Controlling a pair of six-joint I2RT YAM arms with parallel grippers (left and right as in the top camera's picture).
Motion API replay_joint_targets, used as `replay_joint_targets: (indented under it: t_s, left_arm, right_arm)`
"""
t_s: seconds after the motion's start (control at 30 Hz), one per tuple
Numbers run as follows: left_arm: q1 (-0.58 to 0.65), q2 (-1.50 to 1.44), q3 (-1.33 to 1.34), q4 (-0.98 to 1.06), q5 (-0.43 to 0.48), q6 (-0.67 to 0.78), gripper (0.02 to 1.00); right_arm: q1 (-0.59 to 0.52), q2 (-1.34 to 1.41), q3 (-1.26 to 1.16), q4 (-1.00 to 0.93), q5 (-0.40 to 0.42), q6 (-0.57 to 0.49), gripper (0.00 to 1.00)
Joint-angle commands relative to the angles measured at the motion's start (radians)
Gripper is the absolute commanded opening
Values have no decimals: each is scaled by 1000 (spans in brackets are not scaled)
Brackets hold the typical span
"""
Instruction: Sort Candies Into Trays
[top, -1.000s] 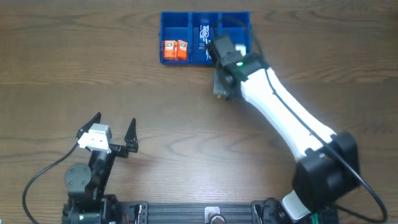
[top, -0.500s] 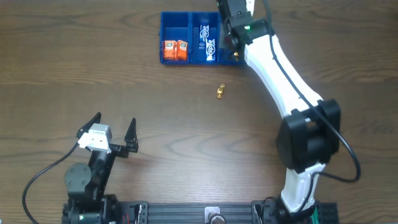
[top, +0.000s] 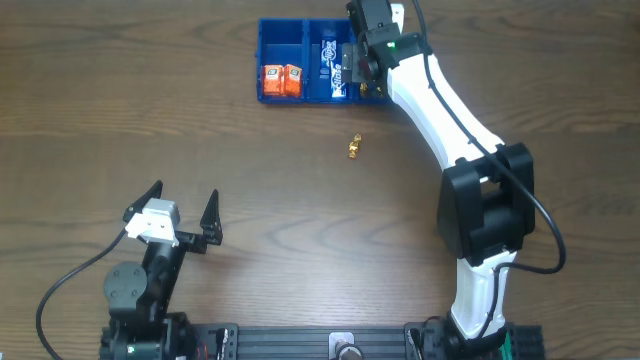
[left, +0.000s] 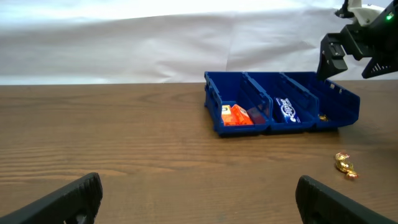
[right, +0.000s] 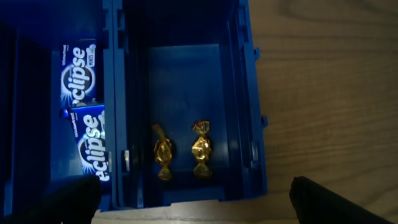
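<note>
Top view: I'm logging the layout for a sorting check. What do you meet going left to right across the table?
In order: left gripper → orange candies → blue packs → loose gold candy.

Your tray (top: 282, 42) sits far back on the table (top: 150, 120). It holds packs (top: 281, 79) left, gum (top: 329, 60) in the middle and two candies (right: 200, 149) right. A lone candy (top: 355, 147) lies before it.
</note>
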Motion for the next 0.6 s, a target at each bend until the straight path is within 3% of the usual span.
replay_joint_targets:
  t_s: [0.03, 0.17, 0.3, 0.47, 0.6]
  left_arm:
    - [6, -6, -23, -28, 18, 0, 996]
    - [6, -6, -23, -28, 18, 0, 998]
    - [6, -6, -23, -28, 18, 0, 998]
    - [6, -6, -23, -28, 18, 0, 998]
    - [6, -6, -23, -28, 18, 0, 998]
  right_arm:
    - [13, -29, 62, -114, -22, 0, 1000]
    - [55, -107, 72, -266, -113, 8, 1000]
    - [107, -95, 29, -356, -122, 76, 998]
    - [144, -71, -124, -312, -186, 119, 1000]
    - [142, -70, -241, -202, -190, 120, 998]
